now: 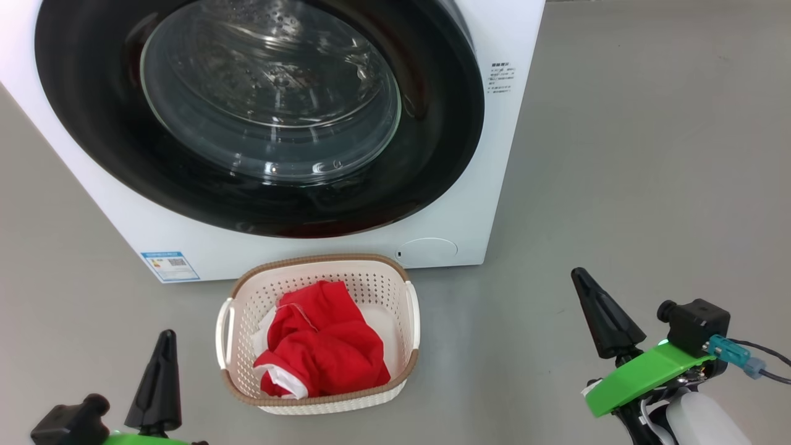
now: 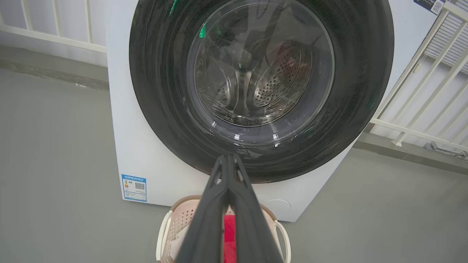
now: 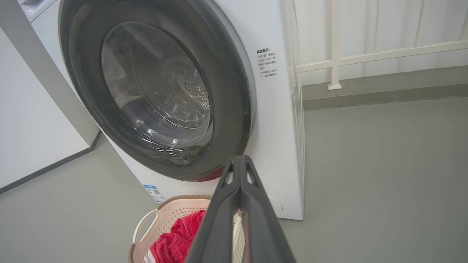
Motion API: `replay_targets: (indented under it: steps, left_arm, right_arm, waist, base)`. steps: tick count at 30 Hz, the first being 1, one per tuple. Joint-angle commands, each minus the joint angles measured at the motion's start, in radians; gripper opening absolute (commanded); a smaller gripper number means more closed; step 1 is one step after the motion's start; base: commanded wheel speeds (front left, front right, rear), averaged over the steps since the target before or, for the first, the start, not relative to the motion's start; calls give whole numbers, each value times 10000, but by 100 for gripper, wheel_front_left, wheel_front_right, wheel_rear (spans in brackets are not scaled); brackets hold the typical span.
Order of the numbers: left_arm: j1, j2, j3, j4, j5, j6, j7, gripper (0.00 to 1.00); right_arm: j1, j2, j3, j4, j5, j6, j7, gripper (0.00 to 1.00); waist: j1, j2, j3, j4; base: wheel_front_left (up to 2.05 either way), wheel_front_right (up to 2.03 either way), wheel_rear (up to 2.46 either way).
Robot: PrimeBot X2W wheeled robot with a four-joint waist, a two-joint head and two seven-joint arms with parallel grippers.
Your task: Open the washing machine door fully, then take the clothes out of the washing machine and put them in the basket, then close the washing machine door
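The white washing machine stands close ahead, and its black-rimmed washing machine door lies shut against its front. Through the glass I see bare steel drum. Directly below it on the floor sits the cream basket with the red, white-trimmed clothes piled inside. My left gripper hangs shut and holds nothing, left of the basket. My right gripper is shut and holds nothing too, well to the basket's right. In the left wrist view the left gripper points at the door's lower rim over the basket. The right gripper points beside the door's lower right.
Grey floor surrounds the machine, with wide room on the right. A white railing runs along the wall behind and beside the machine. A white panel stands on the machine's other side. A blue label sticker marks the lower front corner.
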Motion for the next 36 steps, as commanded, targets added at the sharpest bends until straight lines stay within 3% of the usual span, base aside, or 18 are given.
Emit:
replay_targets:
  steps: [1,36]
  left_arm:
    - [-190,141,106,-192,-273,-17,45,0]
    - [-458,-70,588,274,-3388,-144,895,0]
  right_arm:
    - [-298,-55,-121,-280,309,-1,42,0]
    - [101,351,-923,-359,3469,-8,972,0]
  waist:
    - [12,0,-25,-1]
    - [0,0,-208,4]
  base:
    - [0,0,0]
    - [0,0,0]
